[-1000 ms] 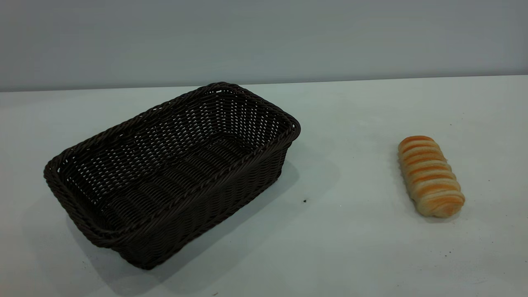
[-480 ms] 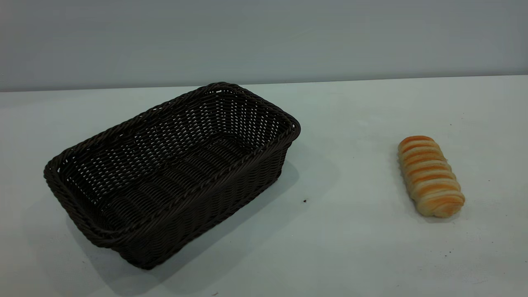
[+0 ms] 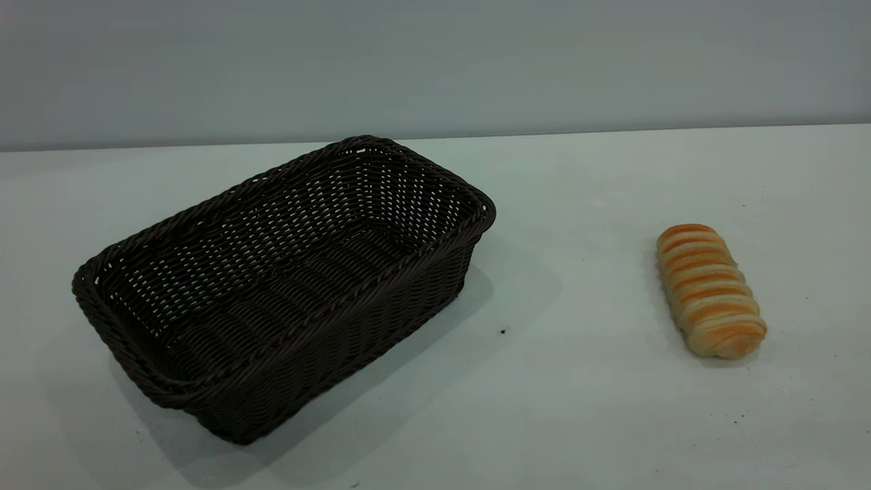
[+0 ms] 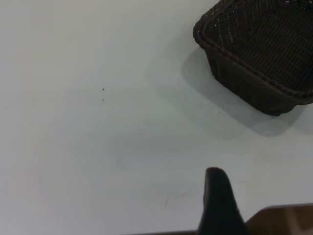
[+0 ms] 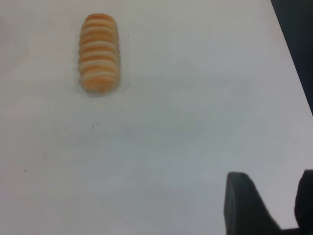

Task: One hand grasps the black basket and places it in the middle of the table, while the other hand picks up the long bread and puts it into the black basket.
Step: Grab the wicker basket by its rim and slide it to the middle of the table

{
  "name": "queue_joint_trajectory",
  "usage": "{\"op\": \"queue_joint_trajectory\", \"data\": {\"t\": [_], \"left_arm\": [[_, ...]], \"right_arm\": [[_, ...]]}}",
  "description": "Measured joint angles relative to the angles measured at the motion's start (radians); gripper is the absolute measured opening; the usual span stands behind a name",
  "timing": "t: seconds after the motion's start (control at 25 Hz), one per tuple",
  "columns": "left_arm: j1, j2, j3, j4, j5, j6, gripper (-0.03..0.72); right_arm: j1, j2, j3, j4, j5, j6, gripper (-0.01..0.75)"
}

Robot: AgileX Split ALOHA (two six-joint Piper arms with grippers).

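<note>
The black basket (image 3: 286, 286) stands empty on the white table (image 3: 578, 422) at the left, one corner turned toward the middle. It also shows in the left wrist view (image 4: 264, 49), well away from my left gripper (image 4: 219, 205), which hangs over bare table near the table's edge. The long bread (image 3: 709, 289) lies on the table at the right. In the right wrist view the bread (image 5: 99, 53) lies far from my right gripper (image 5: 271, 196), which is open and empty over bare table. Neither gripper shows in the exterior view.
A small dark speck (image 3: 503, 331) lies between basket and bread. The table's edge (image 5: 293, 54) runs near the right gripper, with dark floor beyond. A brown surface (image 4: 283, 220) shows past the table's edge by the left gripper.
</note>
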Motion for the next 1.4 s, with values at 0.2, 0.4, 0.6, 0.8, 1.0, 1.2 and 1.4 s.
{"op": "queue_joint_trajectory", "data": {"t": [0.2,0.4,0.6,0.8,1.0,1.2,1.4], "left_arm": [[0.0,0.0,0.0,0.0,0.0,0.0,0.529],[0.0,0.0,0.0,0.0,0.0,0.0,0.529],[0.0,0.0,0.0,0.0,0.0,0.0,0.529],[0.0,0.0,0.0,0.0,0.0,0.0,0.529],[0.0,0.0,0.0,0.0,0.0,0.0,0.529],[0.0,0.0,0.0,0.0,0.0,0.0,0.529],[0.0,0.0,0.0,0.0,0.0,0.004,0.529]], "right_arm": [[0.0,0.0,0.0,0.0,0.0,0.0,0.238],[0.0,0.0,0.0,0.0,0.0,0.0,0.238],[0.0,0.0,0.0,0.011,0.0,0.005,0.238],[0.0,0.0,0.0,0.015,0.0,0.0,0.238],[0.0,0.0,0.0,0.018,0.0,0.0,0.238],[0.0,0.0,0.0,0.019,0.0,0.0,0.238],[0.0,0.0,0.0,0.02,0.0,0.0,0.239]]}}
